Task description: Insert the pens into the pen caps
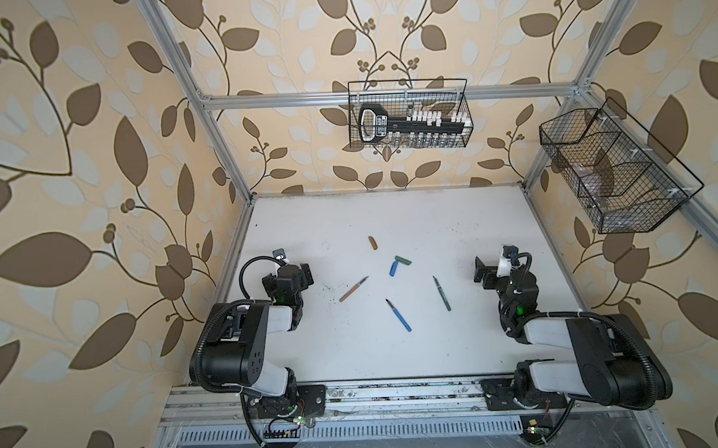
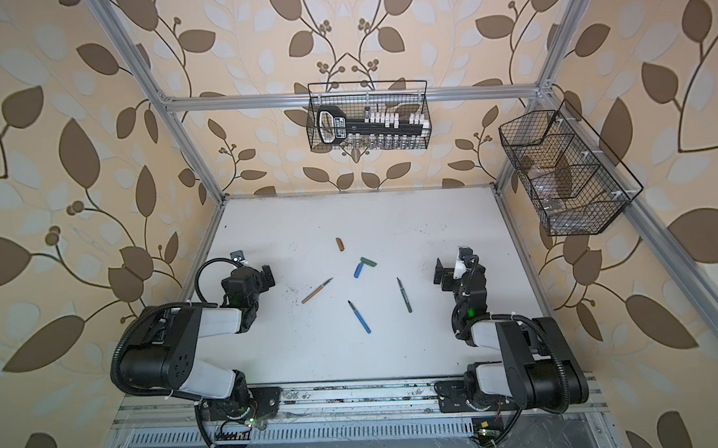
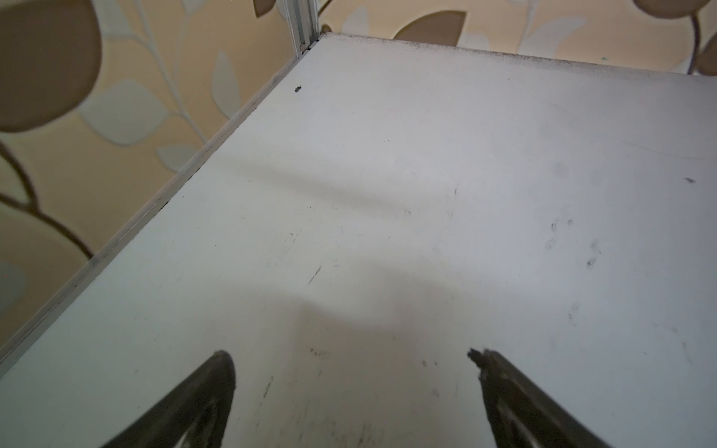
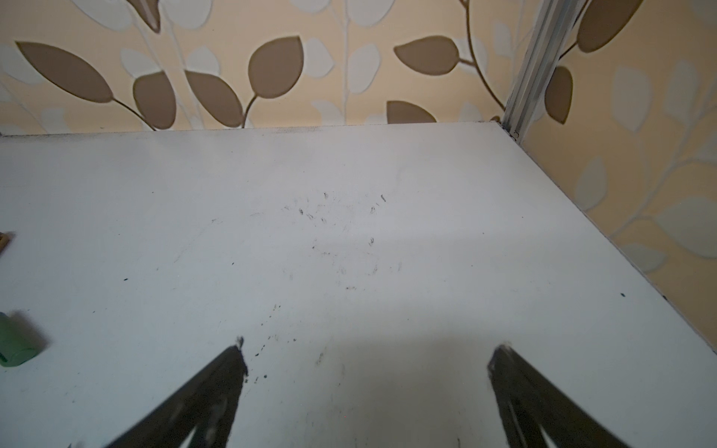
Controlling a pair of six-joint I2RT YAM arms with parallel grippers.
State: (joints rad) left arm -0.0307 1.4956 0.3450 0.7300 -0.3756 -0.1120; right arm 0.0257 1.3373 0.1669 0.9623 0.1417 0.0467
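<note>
Three pens lie uncapped on the white table (image 1: pixel 396 356) in both top views: orange-brown (image 1: pixel 354 289) (image 2: pixel 317 291), blue (image 1: pixel 398 315) (image 2: pixel 359 317), dark green (image 1: pixel 442 293) (image 2: pixel 404 295). Behind them lie the pen caps: orange-brown (image 1: pixel 373 242) (image 2: pixel 340 243) alone, green (image 1: pixel 403 260) (image 2: pixel 368 262) touching blue (image 1: pixel 394 268) (image 2: pixel 358 270). My left gripper (image 1: pixel 295 275) (image 2: pixel 256 278) (image 3: pixel 351 357) hangs open and empty left of the pens. My right gripper (image 1: pixel 485 274) (image 2: pixel 442 274) (image 4: pixel 369 347) is open and empty to their right. The green cap (image 4: pixel 15 349) shows at the right wrist view's edge.
A wire basket (image 1: pixel 408 114) holding a black tool hangs on the back rail. Another wire basket (image 1: pixel 613 172) hangs on the right rail. Aluminium frame posts (image 1: pixel 229 156) stand at the table's back corners. Dark scuff marks dot the table.
</note>
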